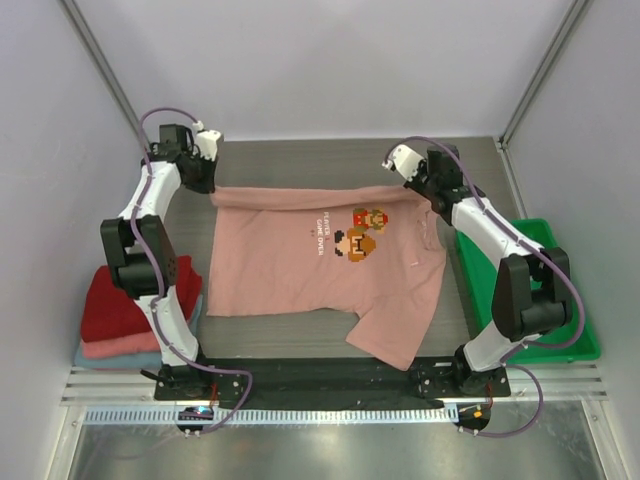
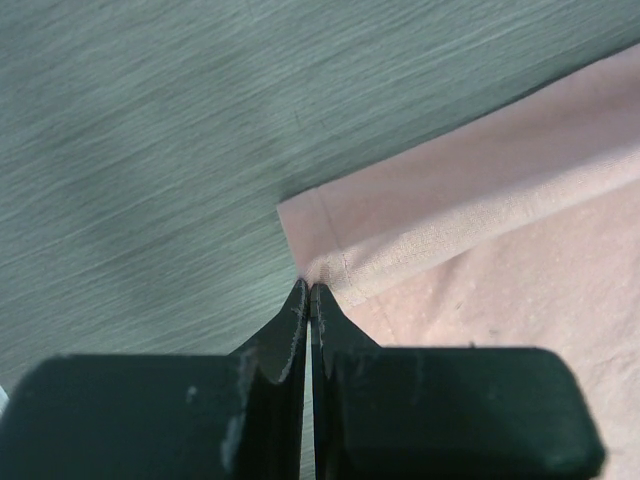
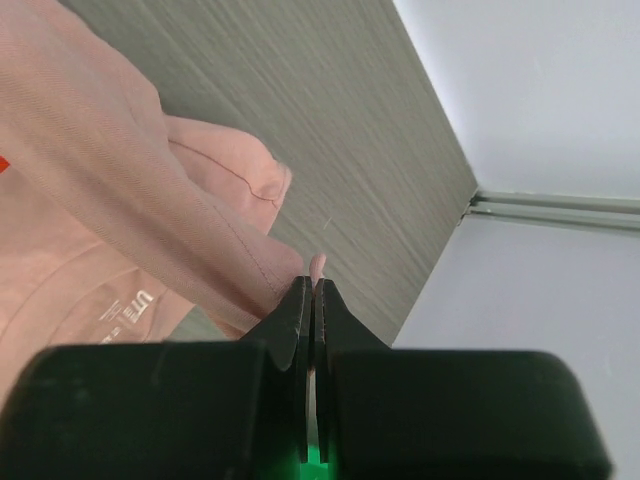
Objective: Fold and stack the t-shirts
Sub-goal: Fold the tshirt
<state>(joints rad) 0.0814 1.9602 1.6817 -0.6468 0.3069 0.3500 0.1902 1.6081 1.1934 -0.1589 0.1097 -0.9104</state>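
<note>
You are reaching both arms across the counter [image 1: 300,160], the left arm [image 1: 150,230] and the right arm [image 1: 490,230] each bending at the elbow toward the far side. The dusty-pink t-shirt [image 1: 290,260] is lying spread nearward of the jaws, its far edge running straight from one pair to the other. The left jaws are pinching shut on its far corner, and the right jaws are clamping the opposite end. The folded stack [image 1: 135,305] is sitting well back from the left jaws.

Matt soft-cotton t-shirt [image 1: 300,260], wood-grain table [image 1: 300,165]
</note>
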